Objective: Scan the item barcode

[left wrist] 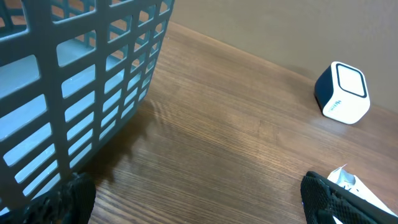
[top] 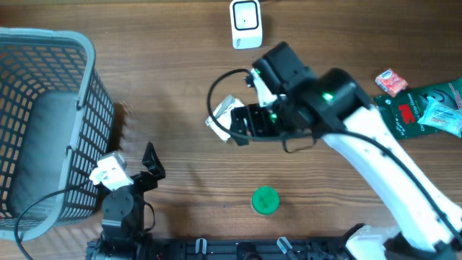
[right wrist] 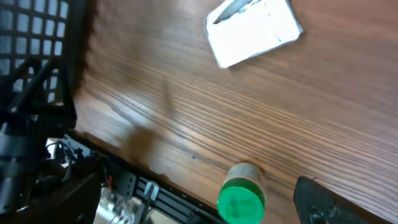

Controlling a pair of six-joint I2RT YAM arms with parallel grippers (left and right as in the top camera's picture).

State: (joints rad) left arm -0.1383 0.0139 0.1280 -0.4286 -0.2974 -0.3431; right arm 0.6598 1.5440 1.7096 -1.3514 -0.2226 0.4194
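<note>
A white foil packet (top: 219,114) lies flat on the table's middle, also seen as the packet (right wrist: 254,30) and as a corner of the packet (left wrist: 349,182). The white and blue scanner cube (top: 246,24) stands at the far edge, the same scanner (left wrist: 342,93). A green-capped bottle (top: 265,200) lies near the front edge. My right gripper (top: 234,124) hovers open beside the packet and holds nothing. In its wrist view the right gripper (right wrist: 205,208) has the bottle (right wrist: 241,198) below it. My left gripper (top: 149,167) stands open and empty by the basket, its fingertips (left wrist: 328,198) spread wide.
A grey plastic basket (top: 85,108) fills the left side, its wall (left wrist: 81,81) close to my left gripper. A pink packet (top: 390,81) and green packets (top: 426,108) lie at the right edge. The table's front rail (right wrist: 161,199) runs along the front edge.
</note>
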